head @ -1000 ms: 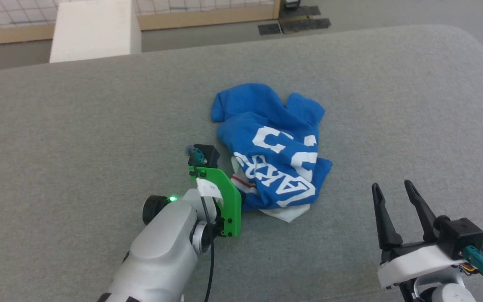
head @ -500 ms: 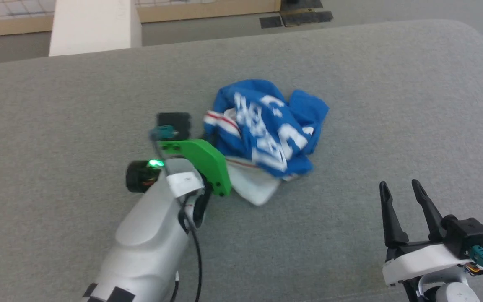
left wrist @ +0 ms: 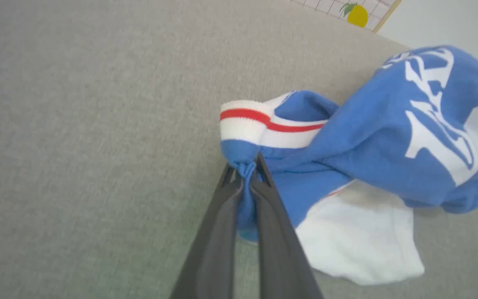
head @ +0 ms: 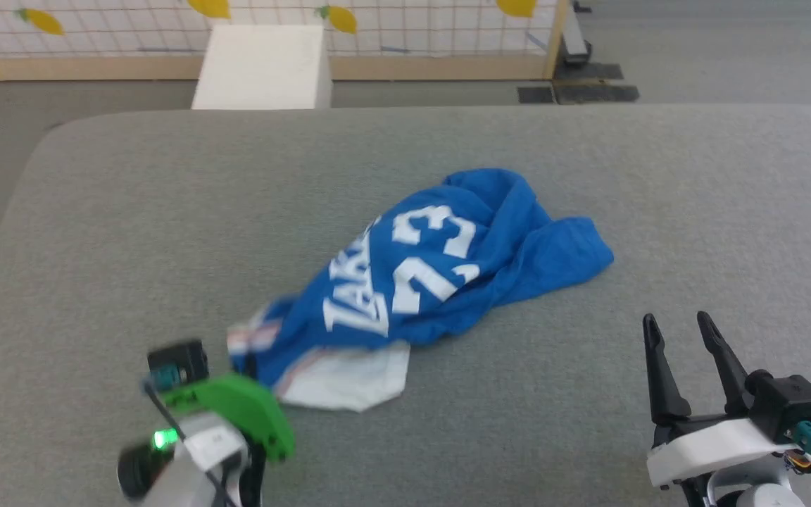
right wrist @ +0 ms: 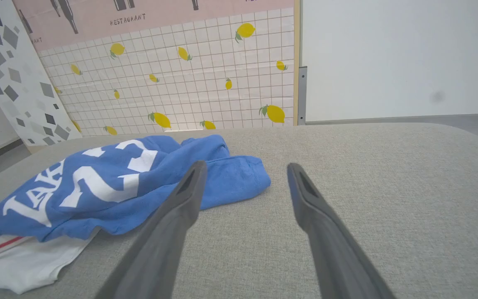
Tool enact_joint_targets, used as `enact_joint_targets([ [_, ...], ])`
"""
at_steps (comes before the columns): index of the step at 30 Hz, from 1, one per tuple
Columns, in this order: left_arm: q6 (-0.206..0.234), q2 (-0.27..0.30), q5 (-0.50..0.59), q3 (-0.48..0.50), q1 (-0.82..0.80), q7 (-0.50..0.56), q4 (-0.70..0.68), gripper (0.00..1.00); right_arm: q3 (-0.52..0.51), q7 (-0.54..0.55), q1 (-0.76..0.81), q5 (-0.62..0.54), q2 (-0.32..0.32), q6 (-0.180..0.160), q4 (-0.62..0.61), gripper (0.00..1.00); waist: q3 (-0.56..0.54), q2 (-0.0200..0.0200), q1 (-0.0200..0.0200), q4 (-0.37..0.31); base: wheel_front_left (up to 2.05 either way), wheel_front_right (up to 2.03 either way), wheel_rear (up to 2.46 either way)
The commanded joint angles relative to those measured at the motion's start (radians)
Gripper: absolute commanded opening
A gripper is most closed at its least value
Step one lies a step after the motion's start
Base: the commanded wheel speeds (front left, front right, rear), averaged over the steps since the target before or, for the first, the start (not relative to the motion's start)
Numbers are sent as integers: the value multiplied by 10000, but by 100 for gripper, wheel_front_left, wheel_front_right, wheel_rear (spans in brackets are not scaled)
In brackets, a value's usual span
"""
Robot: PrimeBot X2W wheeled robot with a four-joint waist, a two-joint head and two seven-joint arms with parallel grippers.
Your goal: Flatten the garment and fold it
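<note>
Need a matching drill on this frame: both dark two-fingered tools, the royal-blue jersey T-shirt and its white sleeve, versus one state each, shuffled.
1. left tool, long dark fingers
2. right tool, long dark fingers
3. royal-blue jersey T-shirt with white lettering
4. white sleeve

A. open, holding nothing
B. bunched on the grey fabric surface, not flat
C. shut on blue cloth beside the red-and-white trim
D. pokes out from under the blue cloth

Pairs: 1-C, 2-A, 3-B, 4-D.
</note>
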Motion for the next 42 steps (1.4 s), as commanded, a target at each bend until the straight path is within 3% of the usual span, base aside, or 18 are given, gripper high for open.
enact_joint_targets([
  [1,11,115,-318,-98,506,542,-219,0,-15,30,110,10,7,-15,-66,100,-310,0,-1,428,0,0,0],
  [2,-46,129,-543,-116,782,899,-449,31,-29,40,137,7,7,-15,-87,100,-321,0,-1,508,0,0,0],
  [3,-108,146,-679,-126,957,1075,-658,96,-26,56,154,-3,7,-15,-101,100,-325,0,-1,553,0,0,0],
  [4,-167,142,-807,-64,1124,1055,-950,100,-31,71,169,-6,7,-15,-121,100,-327,0,-1,614,0,0,0],
  [8,-487,-55,-913,498,1492,-587,-2046,100,16,124,198,-21,7,-15,-203,100,-352,0,-1,745,0,0,0],
  [12,-779,-14,-205,849,1727,-1987,-2679,100,86,177,232,-66,7,-15,-258,100,-407,0,-1,817,0,0,0],
  [15,-941,-138,604,1150,1929,-2136,-3166,100,142,235,247,-119,7,-15,-314,100,-444,0,-1,857,0,0,0],
  [19,-1298,-744,1862,2047,2267,-2146,-4250,100,329,317,269,-152,7,-15,-410,100,-458,0,-1,973,0,0,0],
  [25,-2465,-1490,2914,2949,2692,-2148,-4812,100,1314,687,30,-331,7,-15,-569,100,-216,0,-1,1277,0,0,0],
  [28,-2850,-1662,3164,3206,2745,-2149,-4819,100,2415,1227,-385,-470,7,-15,-494,100,61,0,-1,1520,0,0,0],
  [32,-3052,-1732,3195,3361,2636,-2149,-4805,100,3734,2486,-1129,-575,7,-15,19,100,475,0,-1,1873,0,0,0],
  [38,-2981,-1741,2721,3156,2258,-2150,-4793,100,4856,4820,-2336,-867,7,-15,1042,100,1127,0,-1,2468,0,0,0],
  [42,-2886,-1742,2484,2949,2022,-2150,-4829,100,5042,6278,-2902,-1124,7,-15,1563,100,1552,0,-1,2834,0,0,0],
])
